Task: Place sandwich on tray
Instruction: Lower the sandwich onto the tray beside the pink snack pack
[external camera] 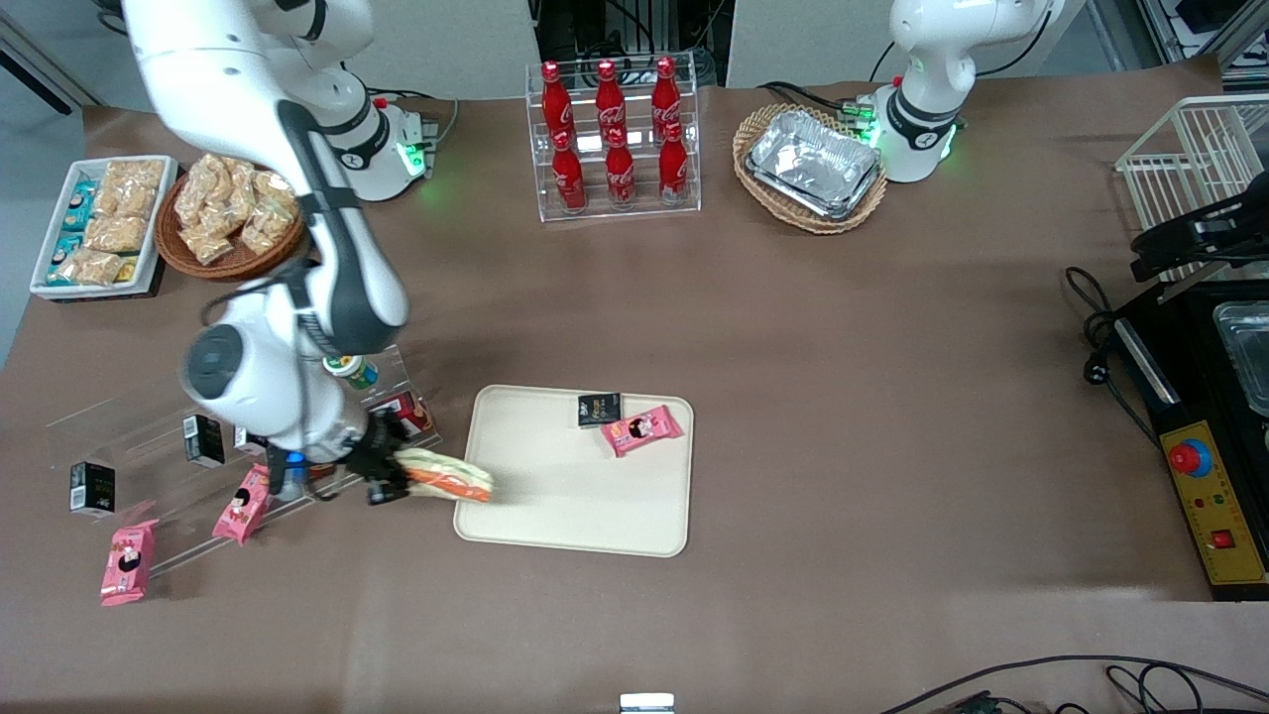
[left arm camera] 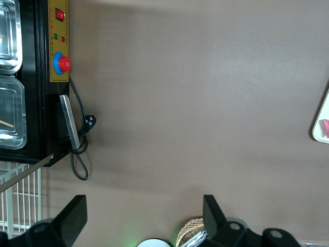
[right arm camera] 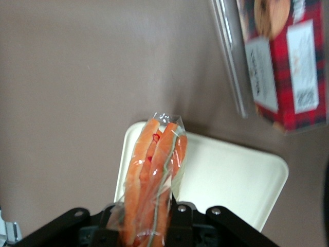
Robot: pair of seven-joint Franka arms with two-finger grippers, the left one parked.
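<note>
My right gripper [external camera: 397,476] is shut on the clear-wrapped sandwich [external camera: 451,478], a pale wedge with orange-red filling. It holds the sandwich above the edge of the cream-beige tray [external camera: 555,496] that is nearest the working arm's end of the table. In the right wrist view the sandwich [right arm camera: 154,175] sticks out from between the fingers [right arm camera: 177,218], with the tray [right arm camera: 231,175] below it. On the tray lie a pink snack packet [external camera: 642,429] and a small black packet [external camera: 599,409].
A clear acrylic stand [external camera: 198,446] with small boxes, a red plaid box [right arm camera: 285,62] and pink packets [external camera: 129,562] is beside the gripper. Farther from the camera are a cola bottle rack [external camera: 615,139], snack baskets [external camera: 233,213], a white snack tray [external camera: 99,223] and foil trays [external camera: 815,164].
</note>
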